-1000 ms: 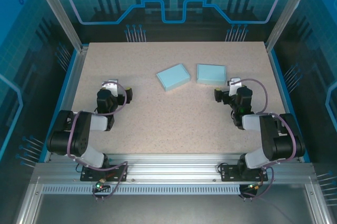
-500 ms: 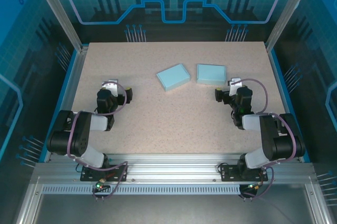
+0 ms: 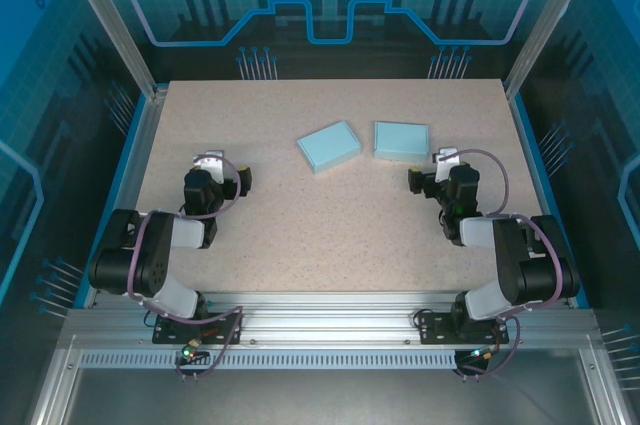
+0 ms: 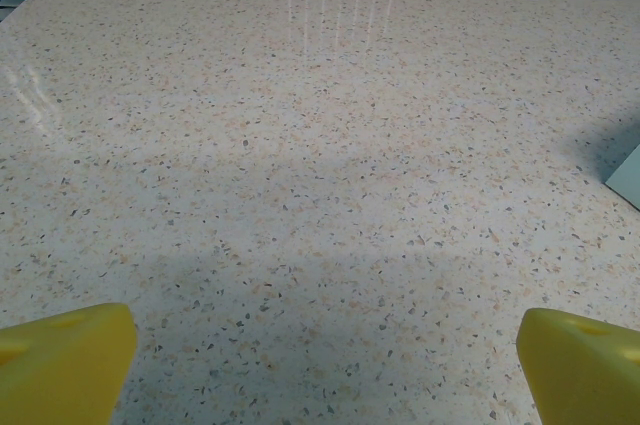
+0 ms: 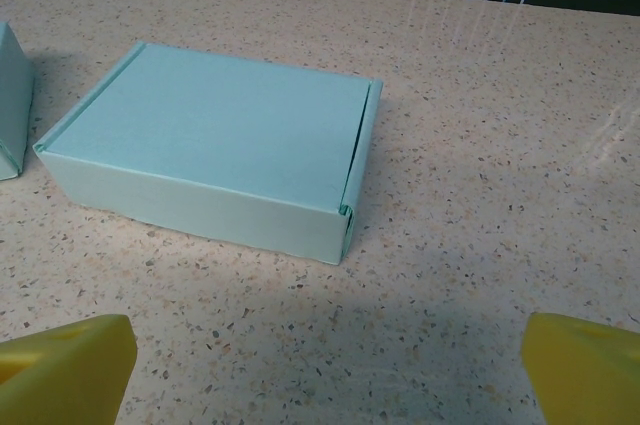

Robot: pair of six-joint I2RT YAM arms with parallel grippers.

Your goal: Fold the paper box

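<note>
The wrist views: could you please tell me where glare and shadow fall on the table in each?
Left wrist: white glare streaks at the table's far edge, a broad soft shadow across the near part, a darker one by the left box's corner. Right wrist: similar streaks far right, shadow in front of the right box.

Left box cropped by the right wrist view's edge

Two pale blue paper boxes, folded shut, flat, side by side mid-table
</note>
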